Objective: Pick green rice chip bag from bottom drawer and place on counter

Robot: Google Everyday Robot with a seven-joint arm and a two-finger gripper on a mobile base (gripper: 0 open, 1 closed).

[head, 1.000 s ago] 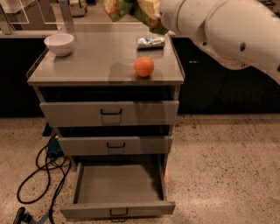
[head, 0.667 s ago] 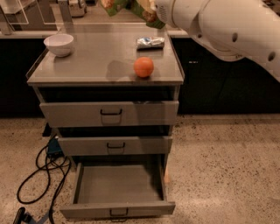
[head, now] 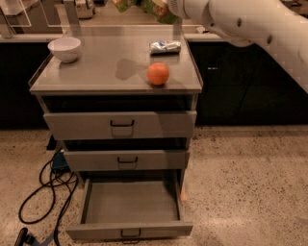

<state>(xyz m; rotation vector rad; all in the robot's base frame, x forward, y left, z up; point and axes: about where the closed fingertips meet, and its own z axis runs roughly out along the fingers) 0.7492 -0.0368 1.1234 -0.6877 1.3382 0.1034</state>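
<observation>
Currently the two-finger gripper [head: 170, 6], at 12 o'clock over the flat grey metal counter [head: 96, 72], grips the crinkly light-green rice chip bag [head: 156, 11], which trails toward 9 o'clock with the silver wrapper and orange toward 6 o'clock.

White bowl [head: 64, 48] at the table's [head: 96, 79] far left corner, silver-blue wrapper [head: 165, 46] near its far right corner, orange [head: 158, 73] toward the front right edge. Black cables [head: 45, 192] lie on the floor [head: 250, 182]. The hand [head: 169, 6] hangs above the far edge.

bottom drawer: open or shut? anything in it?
Open, empty: bottom drawer is pulled out, bare floor showing. Gripper is at the top edge, above the counter.
</observation>
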